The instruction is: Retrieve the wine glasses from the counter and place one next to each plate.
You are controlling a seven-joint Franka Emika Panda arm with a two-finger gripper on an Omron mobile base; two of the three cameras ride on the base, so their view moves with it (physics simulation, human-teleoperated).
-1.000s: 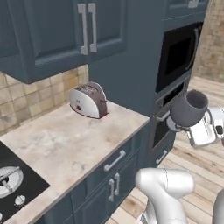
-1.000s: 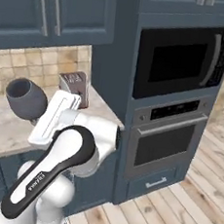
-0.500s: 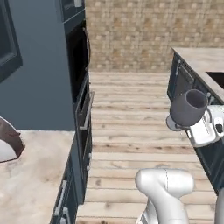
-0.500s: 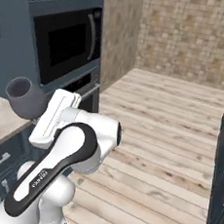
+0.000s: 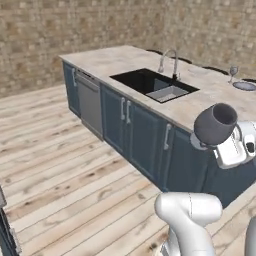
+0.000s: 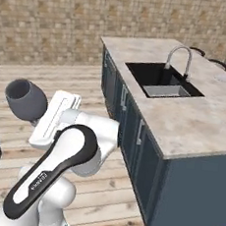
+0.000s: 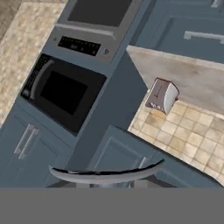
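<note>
Nearest to me, at the right edge of the left base view, my fingers [image 5: 216, 145] are closed part-way on the stem of the wide-bowled opaque dark grey goblet [image 5: 215, 123], which I hold lifted clear of any surface, its mouth tipped toward the upper right of the frame. From the right base view the same goblet [image 6: 25, 99] sits at the left of the frame, above the wooden plank floor [image 6: 59, 79]. In the hand view its foot shows as a thin grey arc [image 7: 107, 174] low in the frame, and beyond it I see a silver toaster [image 7: 162, 96] on a beige marbled counter [image 7: 183, 76], right of centre, with a black built-in oven [image 7: 63, 92] at left. Past the goblet in the left base view stands the dark blue island [image 5: 145, 130] with its beige top and black sink [image 5: 152, 84]. Farther on, at the upper right, the small clear wine glass [image 5: 233, 73] stands upright on that top, just beside a blue-grey rimmed plate [image 5: 244, 86]. A tan brick wall [image 5: 75, 35] closes the background.
</note>
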